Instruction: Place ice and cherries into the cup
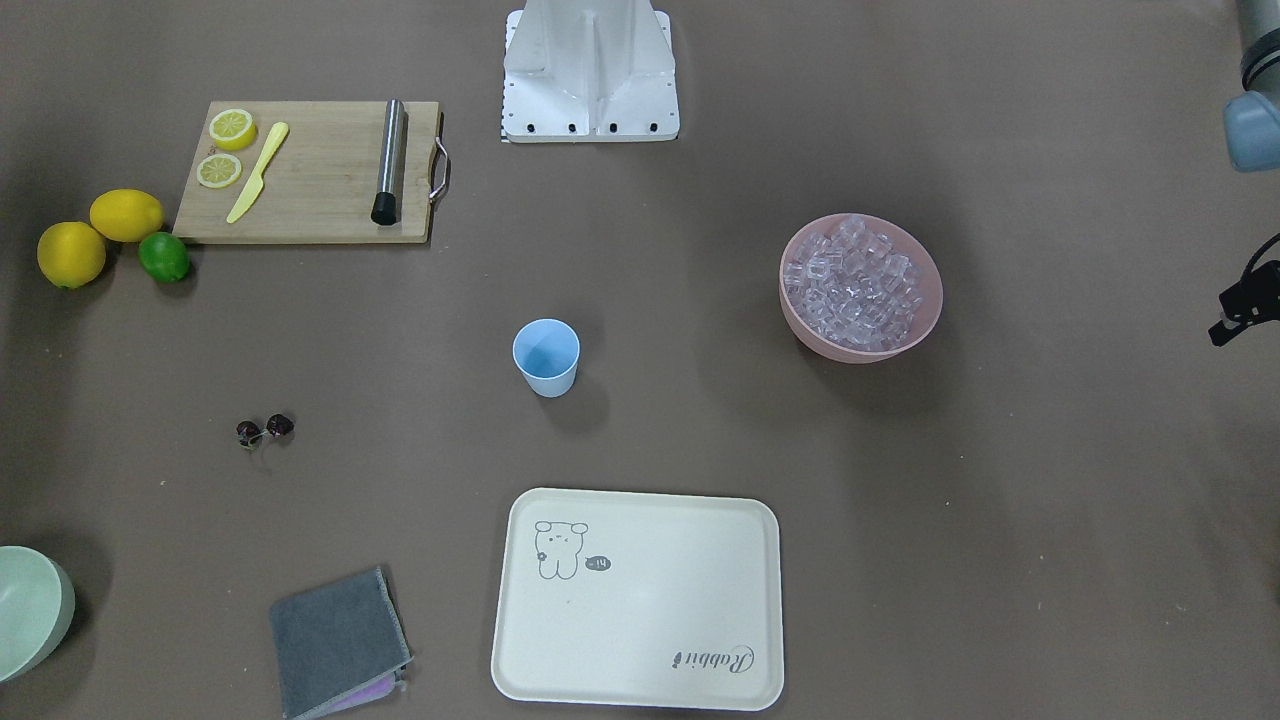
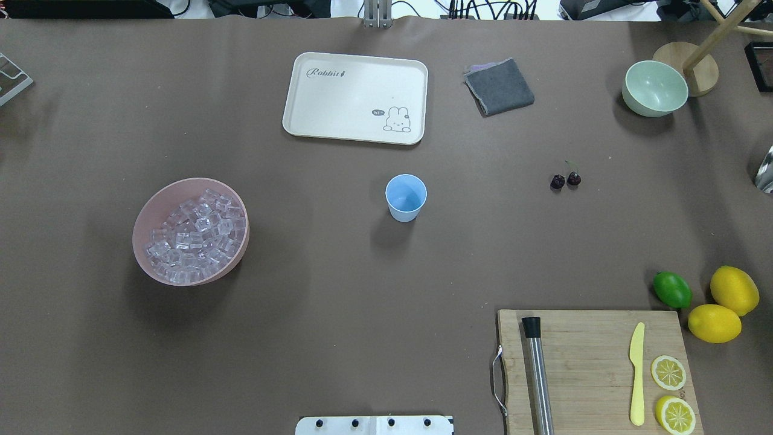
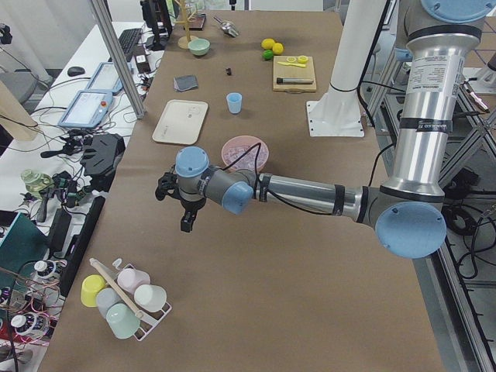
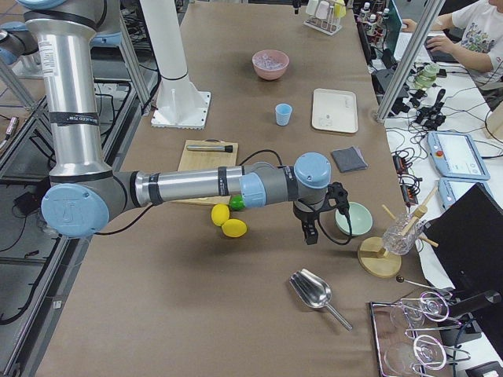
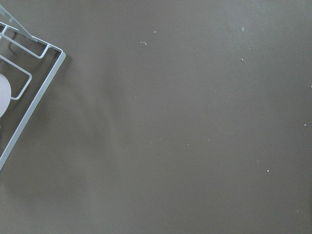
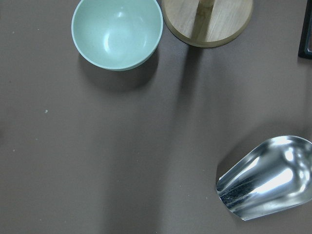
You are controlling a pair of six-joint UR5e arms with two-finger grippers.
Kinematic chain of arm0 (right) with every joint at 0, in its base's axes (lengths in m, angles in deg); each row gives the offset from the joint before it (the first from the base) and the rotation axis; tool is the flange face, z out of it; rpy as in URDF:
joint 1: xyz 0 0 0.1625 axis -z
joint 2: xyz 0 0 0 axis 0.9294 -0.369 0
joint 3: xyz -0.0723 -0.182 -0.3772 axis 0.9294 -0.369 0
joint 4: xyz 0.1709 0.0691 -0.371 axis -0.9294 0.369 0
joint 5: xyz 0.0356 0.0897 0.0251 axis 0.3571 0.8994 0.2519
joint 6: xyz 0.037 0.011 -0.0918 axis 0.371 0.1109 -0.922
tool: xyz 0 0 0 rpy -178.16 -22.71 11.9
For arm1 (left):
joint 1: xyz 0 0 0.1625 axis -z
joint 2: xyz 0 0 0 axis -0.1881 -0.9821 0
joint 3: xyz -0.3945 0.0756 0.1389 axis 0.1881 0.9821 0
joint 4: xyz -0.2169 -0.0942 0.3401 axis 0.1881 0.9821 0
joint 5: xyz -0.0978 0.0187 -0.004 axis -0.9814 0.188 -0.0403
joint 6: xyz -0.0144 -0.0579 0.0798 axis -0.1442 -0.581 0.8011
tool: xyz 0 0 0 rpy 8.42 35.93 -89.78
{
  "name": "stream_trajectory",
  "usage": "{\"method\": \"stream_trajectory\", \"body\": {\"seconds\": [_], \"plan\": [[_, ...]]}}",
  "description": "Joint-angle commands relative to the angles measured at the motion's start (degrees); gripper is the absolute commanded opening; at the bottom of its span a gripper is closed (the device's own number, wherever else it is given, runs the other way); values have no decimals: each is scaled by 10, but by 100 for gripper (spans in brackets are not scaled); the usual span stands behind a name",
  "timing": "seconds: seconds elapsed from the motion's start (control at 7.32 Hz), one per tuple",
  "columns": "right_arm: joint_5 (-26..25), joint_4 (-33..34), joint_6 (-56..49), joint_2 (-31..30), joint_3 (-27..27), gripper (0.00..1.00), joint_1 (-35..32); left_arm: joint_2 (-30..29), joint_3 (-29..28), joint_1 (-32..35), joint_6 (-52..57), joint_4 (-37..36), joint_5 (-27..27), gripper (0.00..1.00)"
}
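Left gripper (image 3: 187, 221) hung above the worktop (image 2: 314, 290); it was open. Ice (image 2: 196, 238) lay heaped in the pink bowl (image 2: 147, 211). Cup (image 2: 406, 197) stood upright mid-worktop. Cherries (image 2: 565, 180) lay well apart from it. Right gripper (image 4: 308, 234) hung near the green bowl (image 4: 357, 220); likewise open.

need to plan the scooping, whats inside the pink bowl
The pink bowl holds a heap of clear ice; the top cubes cover the lower ones and the bowl's bottom.
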Motion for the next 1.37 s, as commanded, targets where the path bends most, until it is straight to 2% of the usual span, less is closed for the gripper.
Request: {"method": "stream_trajectory", "body": {"seconds": [0.0, 0.14, 0.27, 0.41, 0.55, 0.68, 0.96, 1.23], "plan": [[0, 0, 0, -4, 1, 100, 0, 3, 4, 1, 11, -4, 0, 98], [-1, 0, 1, -3, 1, 100, 0, 7, 6, 2, 11, 1, -2, 98], [-1, 0, 3, 1, 2, 100, 0, 6, 10, -1, 14, 25, 34, 98], [-2, 0, 1, 3, 2, 100, 0, 5, 13, -8, 16, 29, 47, 98], [3, 1, 7, 3, 3, 100, 0, 3, 44, -18, -9, 29, 24, 98], [20, 1, 8, 3, 7, 100, 0, 1, 63, -54, -38, 27, 21, 98], [19, 1, 8, 3, 7, 100, 0, -22, 115, -125, -104, -4, 22, 98], [20, 1, 9, 3, 4, 100, 0, -68, 183, -217, -273, -63, 28, 98]]}}
